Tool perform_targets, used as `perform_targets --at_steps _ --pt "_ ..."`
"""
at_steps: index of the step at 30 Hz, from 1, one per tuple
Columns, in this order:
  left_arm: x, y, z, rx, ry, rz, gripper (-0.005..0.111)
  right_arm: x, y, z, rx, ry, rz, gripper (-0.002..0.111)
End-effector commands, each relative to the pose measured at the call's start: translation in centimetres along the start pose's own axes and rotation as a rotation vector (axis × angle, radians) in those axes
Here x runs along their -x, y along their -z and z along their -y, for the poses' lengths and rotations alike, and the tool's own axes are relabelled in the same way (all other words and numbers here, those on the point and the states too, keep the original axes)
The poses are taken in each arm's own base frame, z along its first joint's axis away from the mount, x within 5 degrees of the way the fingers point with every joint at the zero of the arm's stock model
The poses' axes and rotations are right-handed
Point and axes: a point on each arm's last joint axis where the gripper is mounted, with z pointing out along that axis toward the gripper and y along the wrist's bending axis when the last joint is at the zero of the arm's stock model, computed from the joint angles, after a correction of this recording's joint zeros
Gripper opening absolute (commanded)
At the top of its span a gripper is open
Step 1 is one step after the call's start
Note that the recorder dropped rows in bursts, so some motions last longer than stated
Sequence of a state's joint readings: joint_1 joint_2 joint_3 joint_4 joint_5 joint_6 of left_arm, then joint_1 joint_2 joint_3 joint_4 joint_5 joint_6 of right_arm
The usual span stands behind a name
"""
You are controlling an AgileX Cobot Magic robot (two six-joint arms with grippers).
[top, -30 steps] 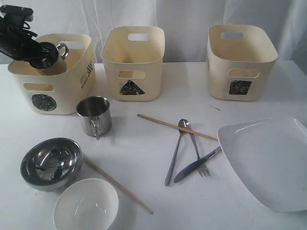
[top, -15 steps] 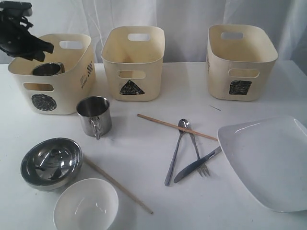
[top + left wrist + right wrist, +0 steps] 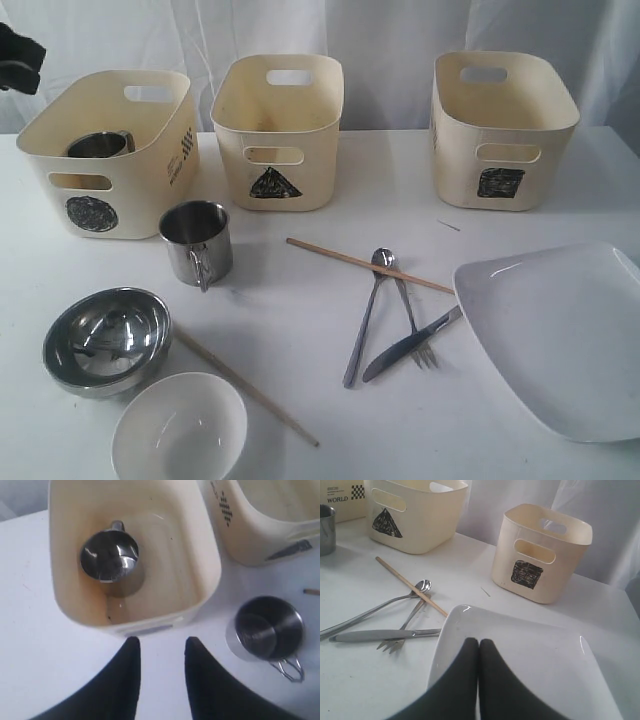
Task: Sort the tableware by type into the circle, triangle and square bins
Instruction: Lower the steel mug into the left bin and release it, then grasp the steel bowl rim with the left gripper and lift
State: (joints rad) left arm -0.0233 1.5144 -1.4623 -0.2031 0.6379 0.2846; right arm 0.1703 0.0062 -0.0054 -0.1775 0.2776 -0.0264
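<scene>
Bins, exterior view: three cream plastic bins along the far edge. Circle-marked bin [image 3: 140, 195] left, triangle-marked bin [image 3: 300, 185] middle, square-marked bin [image 3: 460, 160] right.
Mugs, exterior view: one steel mug [image 3: 98, 144] sits inside the circle bin. Second steel handled mug [image 3: 197, 245] stands on the table just near-right of that bin.
Rest, exterior view: steel bowl [image 3: 140, 325] and white bowl [image 3: 180, 430] near left. Steel spoon [image 3: 364, 325], fork [image 3: 405, 305] and knife [image 3: 405, 347] crossed mid-table. One wooden chopstick [image 3: 340, 256] over them, other chopstick [image 3: 250, 391] by the bowls. Large white squarish plate [image 3: 560, 340] near right.
Left gripper [image 3: 161, 642], left wrist view: black fingers spread, nothing between them, above the circle bin's wall. Both mugs in sight.
Right gripper [image 3: 479, 642], right wrist view: fingers pressed together, empty, over the plate.
Step, my read: table mug next. One finger inside the rim, opposite the handle. Pinch the wall, lift above the bin rim, let go low beside the first mug.
</scene>
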Motion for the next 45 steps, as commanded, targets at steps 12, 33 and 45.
perform_targets --at_steps 12,33,45 --pt "-13.5 1.1 4.3 -0.076 0.194 -0.044 0.040 0.0 0.0 0.0 0.000 -0.005 0.012 0.000" --pt "-17.8 -3.2 5.3 -0.180 0.281 -0.128 0.059 0.0 0.0 0.0 0.000 -0.005 0.012 0.000" --pt "-19.5 -6.9 4.6 -0.158 0.298 -0.248 0.059 0.0 0.0 0.0 0.000 -0.005 0.012 0.000"
